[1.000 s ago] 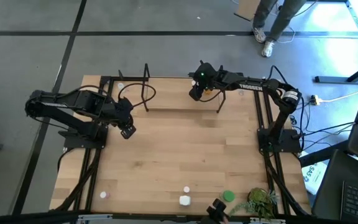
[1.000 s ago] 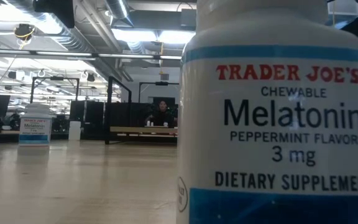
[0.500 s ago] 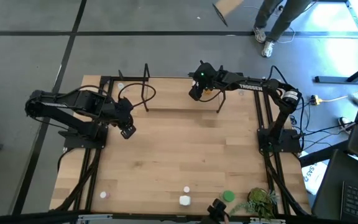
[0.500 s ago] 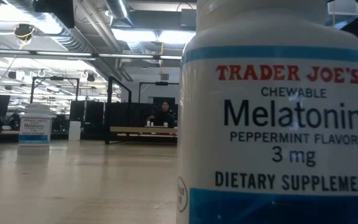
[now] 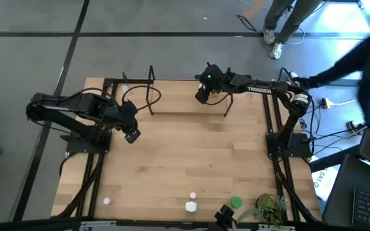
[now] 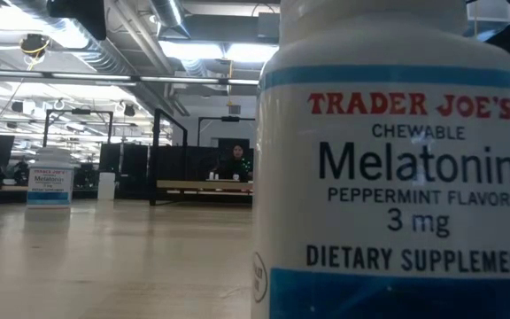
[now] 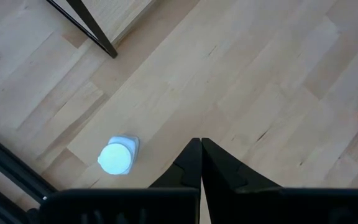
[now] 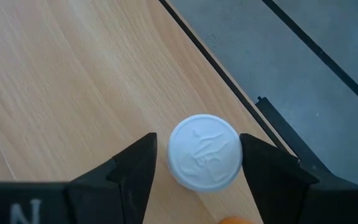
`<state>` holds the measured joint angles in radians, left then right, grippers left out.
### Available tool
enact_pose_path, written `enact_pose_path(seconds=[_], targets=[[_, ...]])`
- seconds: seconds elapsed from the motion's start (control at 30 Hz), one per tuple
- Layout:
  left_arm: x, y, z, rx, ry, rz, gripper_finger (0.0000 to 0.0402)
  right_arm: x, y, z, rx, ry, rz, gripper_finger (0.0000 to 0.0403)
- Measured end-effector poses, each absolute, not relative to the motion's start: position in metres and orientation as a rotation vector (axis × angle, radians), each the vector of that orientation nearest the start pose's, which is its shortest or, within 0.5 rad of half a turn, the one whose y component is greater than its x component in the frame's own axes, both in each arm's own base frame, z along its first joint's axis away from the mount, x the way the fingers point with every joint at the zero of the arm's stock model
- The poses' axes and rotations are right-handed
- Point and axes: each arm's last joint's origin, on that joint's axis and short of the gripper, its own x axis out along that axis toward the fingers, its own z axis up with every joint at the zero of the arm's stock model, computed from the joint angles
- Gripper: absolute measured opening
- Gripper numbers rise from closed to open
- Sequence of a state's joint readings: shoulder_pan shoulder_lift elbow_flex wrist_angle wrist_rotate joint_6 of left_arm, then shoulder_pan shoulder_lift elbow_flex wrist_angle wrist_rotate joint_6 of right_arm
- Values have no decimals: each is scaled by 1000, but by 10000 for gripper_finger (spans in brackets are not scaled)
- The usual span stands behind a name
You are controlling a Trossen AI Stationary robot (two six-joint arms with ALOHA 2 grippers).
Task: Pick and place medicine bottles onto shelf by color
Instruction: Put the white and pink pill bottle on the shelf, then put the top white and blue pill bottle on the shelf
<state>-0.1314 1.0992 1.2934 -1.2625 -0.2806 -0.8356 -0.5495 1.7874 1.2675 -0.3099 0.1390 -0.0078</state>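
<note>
My right gripper (image 5: 202, 96) (image 8: 197, 146) reaches over the shelf (image 5: 172, 97) at the table's far edge and is open. One finger stands on each side of a white-capped medicine bottle (image 8: 204, 151), which stands upright on the light wood board (image 8: 73, 81). Something orange (image 8: 235, 219) shows just below it. My left gripper (image 5: 132, 135) (image 7: 201, 146) hovers shut over the table's left part, near a white bottle (image 7: 117, 157) standing on the tabletop. More bottles stand at the near edge: white ones (image 5: 191, 206) (image 5: 107, 201) and a green one (image 5: 236, 202). My right gripper points down with its fingers astride the bottle's white cap (image 8: 185, 152). A gap shows beside one finger (image 8: 138, 168). Whether the other finger (image 8: 263, 168) touches the cap I cannot tell. The bottle stands upright on the shelf board.
A large Melatonin bottle (image 6: 397, 177) stands right in front of the low camera, and another (image 6: 50, 186) farther off. A leafy plant (image 5: 268, 208) sits at the near right corner. Black wire uprights (image 5: 151, 96) rise from the shelf. A person (image 5: 288, 19) stands beyond the far right corner.
Both arms have kept still. Beyond the table's far right corner a person has moved, and a dark sleeve now reaches into the high view.
</note>
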Motion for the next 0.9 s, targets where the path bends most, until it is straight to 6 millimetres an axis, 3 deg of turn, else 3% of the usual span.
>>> enact_pose_path(seconds=[0.3,0.67,0.9], targets=[[175,-15,361,-537,913,554,0,324,-203,228,159,812,-646,229],[175,-15,361,-538,913,553,0,312,-194,263,120,725,-623,229],[175,-15,361,-545,912,554,0,303,-168,301,55,611,-352,229]])
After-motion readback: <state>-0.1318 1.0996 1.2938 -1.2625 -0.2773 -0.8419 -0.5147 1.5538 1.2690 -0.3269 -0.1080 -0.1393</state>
